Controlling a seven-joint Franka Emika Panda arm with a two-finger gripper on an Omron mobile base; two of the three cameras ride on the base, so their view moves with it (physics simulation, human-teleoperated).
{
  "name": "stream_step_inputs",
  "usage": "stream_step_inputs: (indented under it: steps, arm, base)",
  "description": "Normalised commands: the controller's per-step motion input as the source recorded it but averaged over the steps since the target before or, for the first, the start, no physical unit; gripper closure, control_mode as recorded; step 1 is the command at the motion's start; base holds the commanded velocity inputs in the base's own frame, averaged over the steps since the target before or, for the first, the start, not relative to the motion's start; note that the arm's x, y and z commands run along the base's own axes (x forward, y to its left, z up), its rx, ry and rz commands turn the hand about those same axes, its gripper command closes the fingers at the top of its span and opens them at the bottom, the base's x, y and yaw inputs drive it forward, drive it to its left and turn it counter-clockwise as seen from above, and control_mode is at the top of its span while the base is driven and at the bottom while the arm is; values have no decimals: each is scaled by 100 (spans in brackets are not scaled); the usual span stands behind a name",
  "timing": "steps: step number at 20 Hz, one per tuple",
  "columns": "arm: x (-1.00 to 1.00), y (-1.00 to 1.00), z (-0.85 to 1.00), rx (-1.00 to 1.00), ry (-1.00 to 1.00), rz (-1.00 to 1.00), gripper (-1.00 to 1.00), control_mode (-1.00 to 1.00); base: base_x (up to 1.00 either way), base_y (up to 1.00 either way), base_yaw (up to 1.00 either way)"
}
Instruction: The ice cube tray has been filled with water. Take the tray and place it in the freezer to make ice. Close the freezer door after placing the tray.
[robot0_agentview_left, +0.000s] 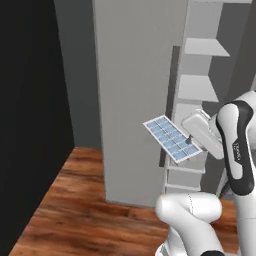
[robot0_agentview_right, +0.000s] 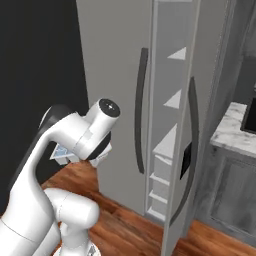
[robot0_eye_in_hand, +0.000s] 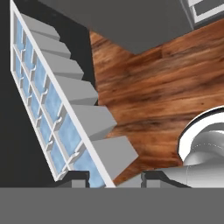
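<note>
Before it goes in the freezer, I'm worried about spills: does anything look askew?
Yes. The ice cube tray, held at one end by the gripper, hangs tilted in mid-air beside the freezer. Its water looks in its cells; no spill is visible.

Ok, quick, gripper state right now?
Gripper: closed on the ice cube tray, held tilted in the air beside the freezer.

narrow gap into the freezer (robot0_agentview_right: 167, 125) between closed left door (robot0_agentview_left: 135, 100) and ajar right door (robot0_agentview_right: 186, 150)
</note>
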Motion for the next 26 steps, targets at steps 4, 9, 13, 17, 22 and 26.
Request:
stream_step_inputs:
  steps: [4,9,13,17,22,26]
  arm:
    - [0,0,0,0,0,0,100,100]
    - [0,0,0,0,0,0,100,100]
    - [0,0,0,0,0,0,100,100]
    - [0,0,0,0,0,0,100,100]
    - [0,0,0,0,0,0,100,100]
    - [0,0,0,0,0,0,100,100]
  base:
    - [29,14,-38]
    - [30,41,-32]
    - [34,48,-28]
    - [47,36,-27]
    - [28,2,-23]
    - [33,0,-18]
